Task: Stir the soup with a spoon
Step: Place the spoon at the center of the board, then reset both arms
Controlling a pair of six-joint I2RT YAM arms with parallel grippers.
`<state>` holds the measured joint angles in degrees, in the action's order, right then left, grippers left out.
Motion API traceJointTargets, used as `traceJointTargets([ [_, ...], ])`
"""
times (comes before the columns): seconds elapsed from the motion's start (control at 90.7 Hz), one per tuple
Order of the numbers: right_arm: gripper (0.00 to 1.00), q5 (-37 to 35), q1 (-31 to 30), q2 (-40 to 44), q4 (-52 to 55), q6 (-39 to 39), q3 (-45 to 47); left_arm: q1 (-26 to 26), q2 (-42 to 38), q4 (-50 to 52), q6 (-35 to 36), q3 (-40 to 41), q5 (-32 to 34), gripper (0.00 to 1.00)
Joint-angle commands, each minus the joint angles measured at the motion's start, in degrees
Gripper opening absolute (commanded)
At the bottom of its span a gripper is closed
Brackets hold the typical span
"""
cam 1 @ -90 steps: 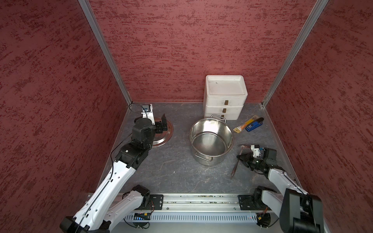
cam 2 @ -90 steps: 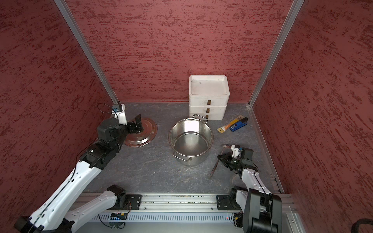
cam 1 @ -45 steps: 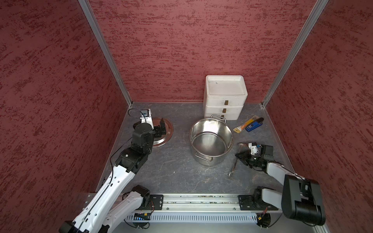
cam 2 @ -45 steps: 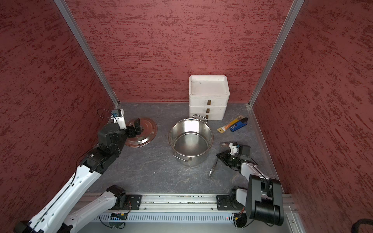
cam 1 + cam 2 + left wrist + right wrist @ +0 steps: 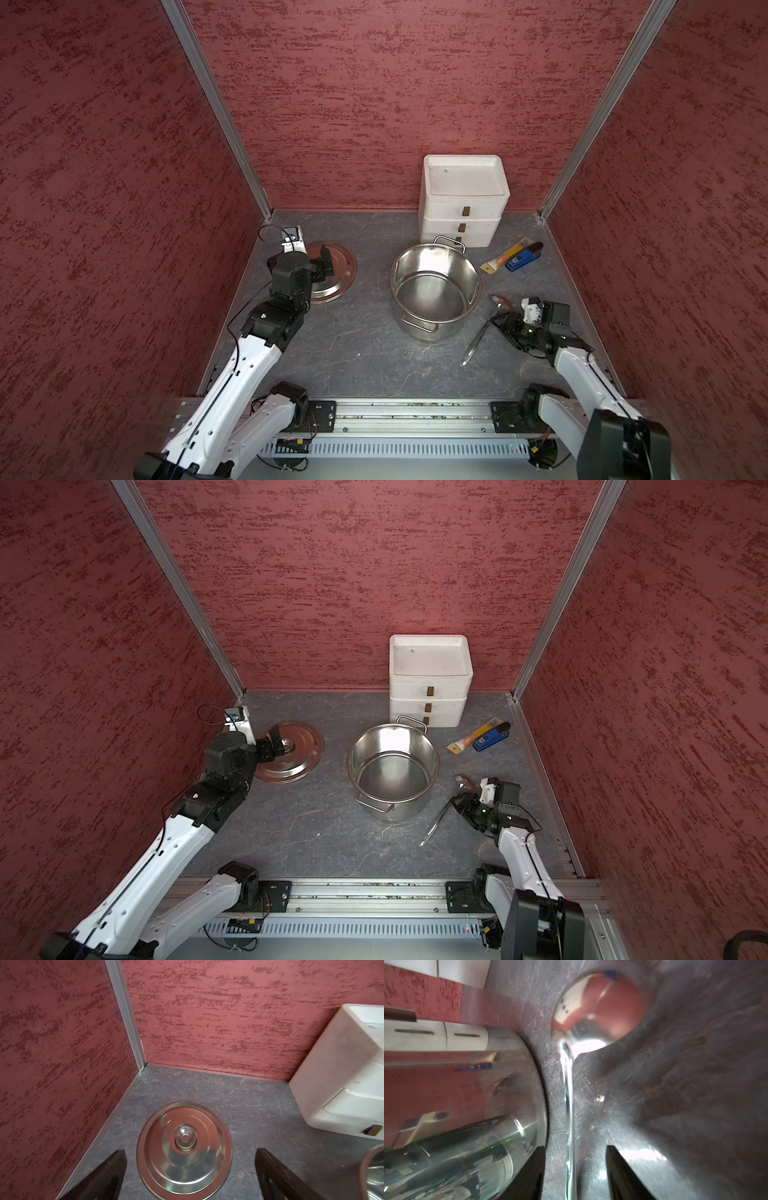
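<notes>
straddling spoon (image 5: 569, 1105) handle | right jaws apart | spoon flat beside pot (image 5: 434, 266)

I count one stainless-steel stockpot (image 5: 432, 266), one flat steel lid (image 5: 338, 270) and one long metal spoon (image 5: 569, 1105). There's one white drawer unit (image 5: 461, 208), three drawers I think, though the lowest is half hidden behind the pot. One orange-and-tan packet (image 5: 505, 261), one blue-and-black tool (image 5: 524, 259).

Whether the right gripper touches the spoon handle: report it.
Apart. The right wrist view shows the spoon handle running between the right gripper fingers, with a clear gap on each side.
</notes>
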<state>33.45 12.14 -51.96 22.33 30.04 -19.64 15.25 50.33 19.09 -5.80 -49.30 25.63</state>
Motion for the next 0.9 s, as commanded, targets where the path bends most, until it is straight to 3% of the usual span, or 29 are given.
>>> traceJointTargets([
  [0.0,0.61,-9.19,-0.22,6.11,10.25,0.33,-5.97,-5.76,1.11,0.25,-2.37,1.55,-5.75,1.00],
  [0.121,0.75,-16.53,-0.26,9.56,16.58,-2.11,-13.62,-11.00,2.34,-1.91,-1.76,4.77,-9.71,1.00],
  [0.231,0.96,-21.26,-0.20,6.21,16.64,-8.02,-21.45,-14.50,3.15,-6.36,-1.01,9.24,-12.97,1.00],
  [0.331,0.98,-24.63,-0.28,1.23,12.40,-14.81,-25.85,-18.03,4.92,-12.10,-0.92,13.15,-17.90,1.00],
  [0.43,0.98,-24.71,-0.28,-1.29,-3.92,-21.51,-22.46,-20.56,8.37,-17.65,-0.05,15.60,-21.60,1.00],
  [0.584,0.99,-17.59,-1.33,-6.29,-41.95,-32.21,-7.55,-21.57,13.79,-21.39,0.11,15.73,-25.30,1.00],
  [0.771,0.99,-16.70,-3.19,-16.14,-57.21,-28.53,-2.75,-21.58,16.83,-24.77,1.25,16.01,-25.80,1.00],
  [0.893,0.98,-19.84,-6.55,-21.61,-66.55,-28.84,0.41,-21.56,18.35,-25.66,1.84,16.32,-25.45,1.00],
])
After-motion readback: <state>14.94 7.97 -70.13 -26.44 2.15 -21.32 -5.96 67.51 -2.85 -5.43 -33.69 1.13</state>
